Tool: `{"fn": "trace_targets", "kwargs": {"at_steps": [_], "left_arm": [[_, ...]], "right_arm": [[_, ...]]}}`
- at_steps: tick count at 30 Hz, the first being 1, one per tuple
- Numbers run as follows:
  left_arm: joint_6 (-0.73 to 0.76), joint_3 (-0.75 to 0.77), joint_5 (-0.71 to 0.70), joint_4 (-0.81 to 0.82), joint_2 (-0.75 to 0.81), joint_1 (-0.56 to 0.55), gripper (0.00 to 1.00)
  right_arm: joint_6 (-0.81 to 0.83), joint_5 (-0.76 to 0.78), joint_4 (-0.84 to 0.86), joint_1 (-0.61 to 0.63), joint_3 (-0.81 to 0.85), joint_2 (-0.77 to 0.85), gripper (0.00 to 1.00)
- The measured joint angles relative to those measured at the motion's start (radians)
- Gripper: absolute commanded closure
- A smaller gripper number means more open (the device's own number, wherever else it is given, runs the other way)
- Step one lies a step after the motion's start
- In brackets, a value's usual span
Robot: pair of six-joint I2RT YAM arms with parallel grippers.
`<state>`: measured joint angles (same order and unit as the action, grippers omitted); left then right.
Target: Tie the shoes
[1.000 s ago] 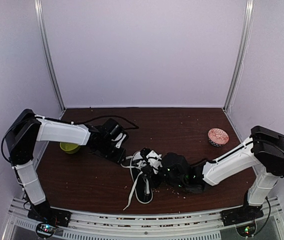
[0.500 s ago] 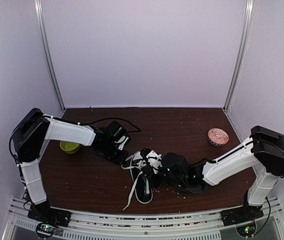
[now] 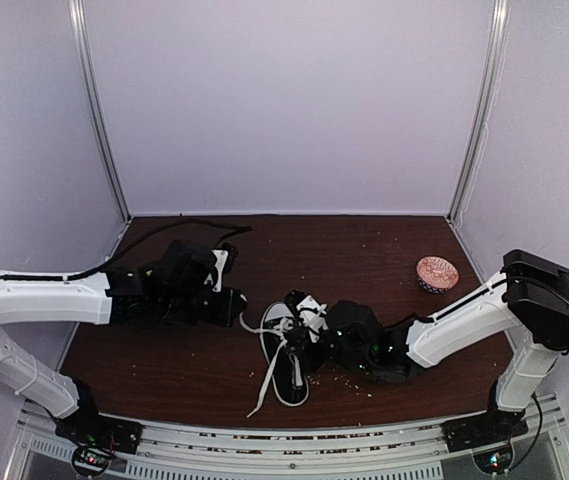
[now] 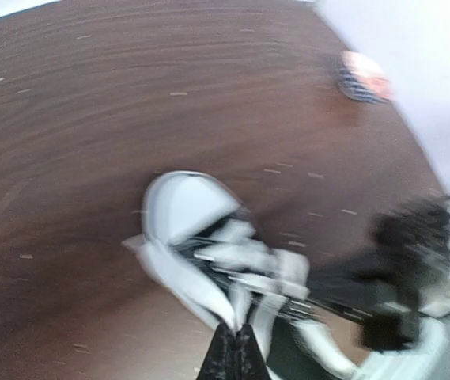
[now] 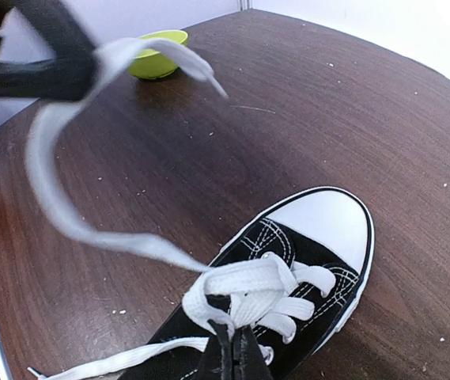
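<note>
- One black canvas low-top sneaker (image 3: 286, 372) with a white toe cap (image 5: 325, 224), white rubber edging round the front and white stitching beside the eyelet rows.
- Flat, broad white laces (image 5: 248, 289) crossed up the front and bunched in loose loops over the tongue, not yet tied in a bow.
- Lying on the dark wooden table (image 3: 364, 250), near the front middle, between the two grippers.
- One lace strand (image 5: 39, 138) raised off the shoe and arcing through the air to the left; another trailing over the wood toward the near edge.
- Clamped tight on the far end of that raised strand, just left of the shoe: left gripper (image 4: 233, 348).
- Closed as well, tips meeting at the bunched loops and seemingly nipping one of them, close over the shoe from the right: right gripper (image 5: 236, 348).
- Left wrist view blurred, so shoe detail smeared there.
- No lettering sharp enough to read on shoe or bowls.
- Off to the left on the table, a lime-green bowl (image 5: 157, 51); well apart at the far right, a small pink patterned bowl (image 3: 437, 273).
- Pale crumbs (image 3: 369, 391) scattered over the wood.
</note>
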<state>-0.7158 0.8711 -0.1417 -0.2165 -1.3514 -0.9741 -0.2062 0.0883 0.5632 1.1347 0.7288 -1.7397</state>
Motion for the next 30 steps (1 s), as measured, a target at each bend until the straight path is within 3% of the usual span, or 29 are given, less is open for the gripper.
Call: {"fn": "trace_targets", "kwargs": {"at_steps": [4,12,18,30], "left_arm": [[-0.101,-0.011,0.016,0.057,0.029,-0.161,1.0],[-0.245,-0.072,0.114,0.198,-0.063,-0.311,1.0],[-0.248,-0.071,0.138,0.193,-0.074,-0.336,1.0],[-0.206,-0.187,0.015,0.072,0.228,-0.307,1.0]], "right_arm": [[-0.031,-0.054,-0.023,-0.031,0.014,0.0,1.0],[-0.084,-0.156,-0.061,-0.072,0.064,-0.012,1.0],[-0.132,-0.229,-0.09,-0.069,0.106,-0.043,1.0],[-0.218,-0.233,-0.19,-0.014,0.166,-0.042,1.0]]}}
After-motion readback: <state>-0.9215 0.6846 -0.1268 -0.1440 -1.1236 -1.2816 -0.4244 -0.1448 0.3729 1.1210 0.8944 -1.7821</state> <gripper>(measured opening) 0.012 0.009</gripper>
